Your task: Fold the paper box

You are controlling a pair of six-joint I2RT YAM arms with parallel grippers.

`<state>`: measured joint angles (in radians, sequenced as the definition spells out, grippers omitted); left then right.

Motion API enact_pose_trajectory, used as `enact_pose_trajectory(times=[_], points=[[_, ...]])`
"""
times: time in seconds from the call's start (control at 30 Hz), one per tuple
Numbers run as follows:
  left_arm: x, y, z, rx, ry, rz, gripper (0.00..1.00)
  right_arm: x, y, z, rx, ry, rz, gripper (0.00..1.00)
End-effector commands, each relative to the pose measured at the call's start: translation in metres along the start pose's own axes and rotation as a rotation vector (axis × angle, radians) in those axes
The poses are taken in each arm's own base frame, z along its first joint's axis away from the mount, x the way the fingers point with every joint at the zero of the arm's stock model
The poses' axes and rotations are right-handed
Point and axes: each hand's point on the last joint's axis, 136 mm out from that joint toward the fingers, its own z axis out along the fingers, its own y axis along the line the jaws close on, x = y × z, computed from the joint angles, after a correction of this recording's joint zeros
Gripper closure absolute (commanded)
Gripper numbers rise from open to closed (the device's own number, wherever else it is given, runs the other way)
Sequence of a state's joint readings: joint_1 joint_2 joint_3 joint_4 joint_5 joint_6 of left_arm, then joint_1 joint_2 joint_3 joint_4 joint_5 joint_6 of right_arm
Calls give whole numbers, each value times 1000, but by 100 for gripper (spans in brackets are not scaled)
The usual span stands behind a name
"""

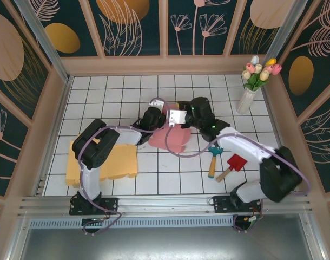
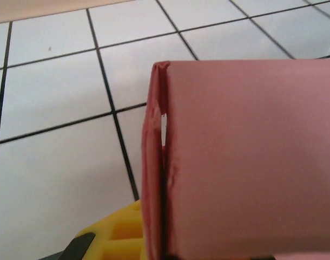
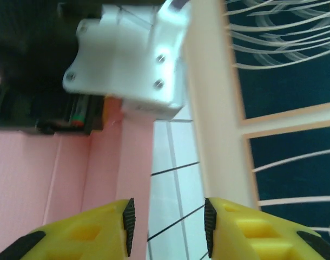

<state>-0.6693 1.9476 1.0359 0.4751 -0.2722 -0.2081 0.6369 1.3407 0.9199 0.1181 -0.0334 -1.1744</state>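
Arms from both sides met over the paper box (image 1: 173,140), a pink, part-folded thing that lay near the middle of the tiled table (image 1: 111,92), a little toward the far edge. The left gripper (image 1: 154,115) reached in from the left and was clamped tight on an upright wall of the box. From its wrist camera that wall rose close to the lens, doubled over at its left edge with a thin slit between the layers. One yellow finger (image 2: 119,238) sat against it at the bottom, and the other was hidden behind the pink panel.

The right gripper (image 3: 167,222) hung just beside the box with its jaws parted, holding nothing, white tile showing between its black pads (image 3: 129,225). Ahead of it I could see the white bracket (image 3: 130,59) of the other arm above the pink wall.

Toward the near left corner lay a yellow sheet (image 1: 119,162), partly under the left arm. Right of the box and apart from it lay a toy rake (image 1: 213,160) and a red shovel (image 1: 236,163), side by side. A vase of tulips (image 1: 250,89) stood at the far right corner.
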Motion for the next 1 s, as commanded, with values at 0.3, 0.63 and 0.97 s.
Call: enact_pose_trajectory(times=[0.3, 0.63, 0.97], points=[[40, -24, -47, 134, 470, -80, 100, 6, -85, -132, 401, -109, 1291, 56], [78, 5, -73, 19, 648, 36, 100, 21, 2, -103, 173, -67, 1472, 55], [61, 24, -75, -82, 510, -8, 100, 30, 41, -45, 50, 44, 1537, 53]])
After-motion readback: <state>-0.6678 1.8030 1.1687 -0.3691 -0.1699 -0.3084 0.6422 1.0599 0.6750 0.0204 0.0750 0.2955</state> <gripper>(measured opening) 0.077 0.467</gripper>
